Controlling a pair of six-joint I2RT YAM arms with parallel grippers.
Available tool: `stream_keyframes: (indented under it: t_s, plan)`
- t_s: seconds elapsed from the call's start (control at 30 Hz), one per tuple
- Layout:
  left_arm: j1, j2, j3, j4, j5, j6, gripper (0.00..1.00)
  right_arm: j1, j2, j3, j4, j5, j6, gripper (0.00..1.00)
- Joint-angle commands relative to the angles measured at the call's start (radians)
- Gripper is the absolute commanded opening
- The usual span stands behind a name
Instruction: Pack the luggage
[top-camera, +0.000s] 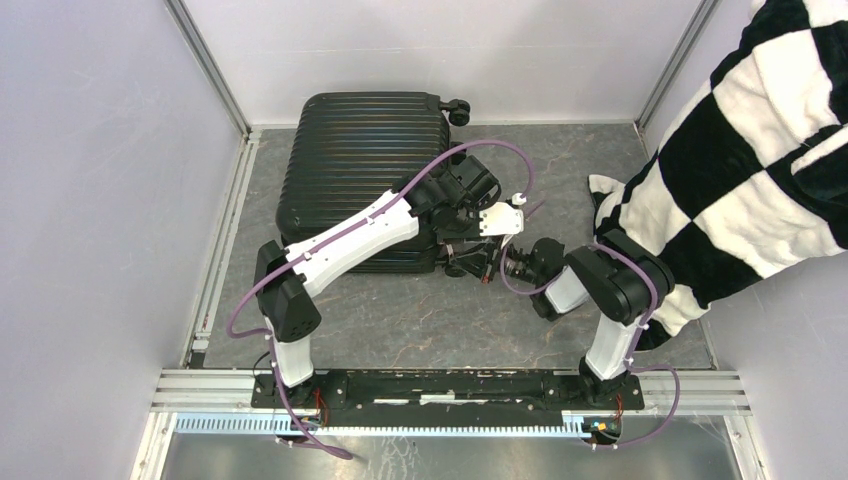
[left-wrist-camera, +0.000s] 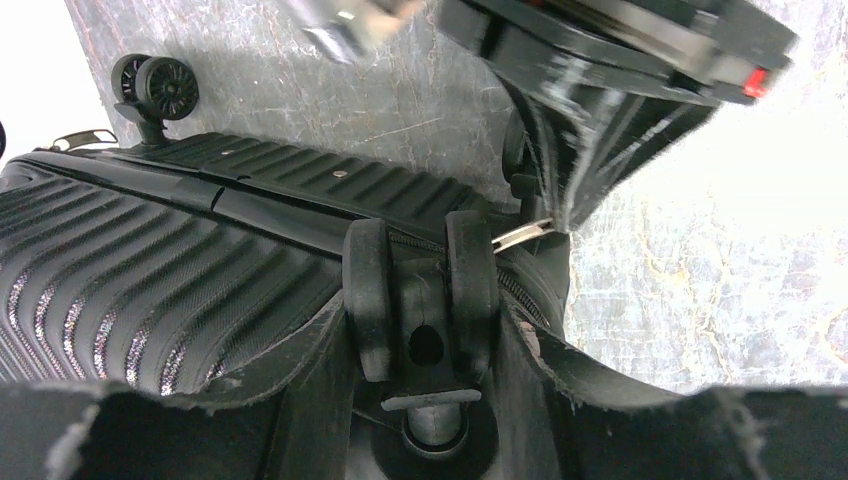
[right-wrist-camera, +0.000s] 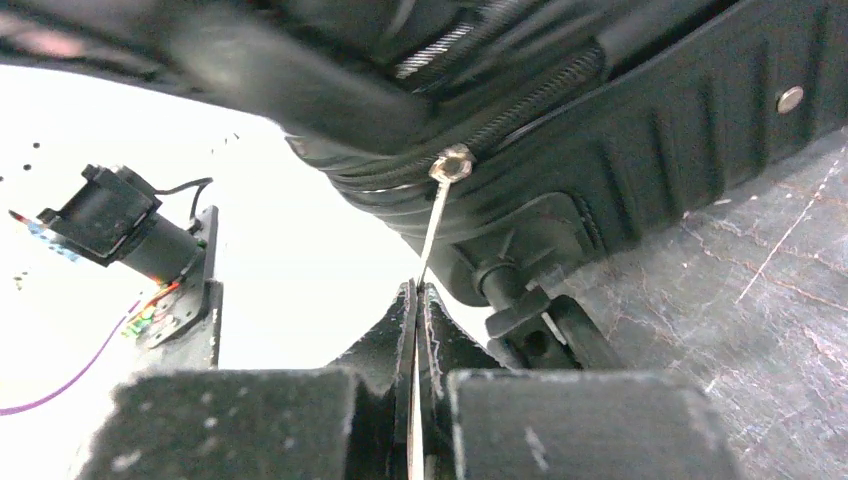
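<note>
- My right gripper (right-wrist-camera: 415, 300) has its fingers pressed together, pinching the flat metal zipper pull (right-wrist-camera: 432, 225) by its free end.
- The pull runs up from my fingertips to the zipper that wraps the corner of the suitcase (top-camera: 360, 160), just above and beyond that gripper.
- My left gripper (left-wrist-camera: 425, 340) sits half spread around a twin wheel (left-wrist-camera: 420, 290) at that same corner, one finger against each outer side.
- From this hand the ribbed shell stretches away to the left, and the zipper pull shows just right of the wheel.
- The suitcase lies flat on the grey table (top-camera: 420, 320), ribbed shell up, at the far left; both grippers meet at its near right corner.
- A black-and-white checkered cloth (top-camera: 740, 150) hangs at the right side, apart from the suitcase.
</note>
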Motion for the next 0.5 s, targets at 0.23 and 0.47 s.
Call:
stream_keyframes:
  t_s: [0.23,0.47]
  plan:
    - [0.018,-0.096,-0.01,0.259,-0.141,-0.069,0.02,0.208,-0.144,-0.172,0.277,0.306,-0.255,0.0]
    - [0.018,-0.045,0.042,0.287,-0.116,-0.124,0.02,0.343,-0.215,-0.208,0.214,0.51,-0.328,0.0]
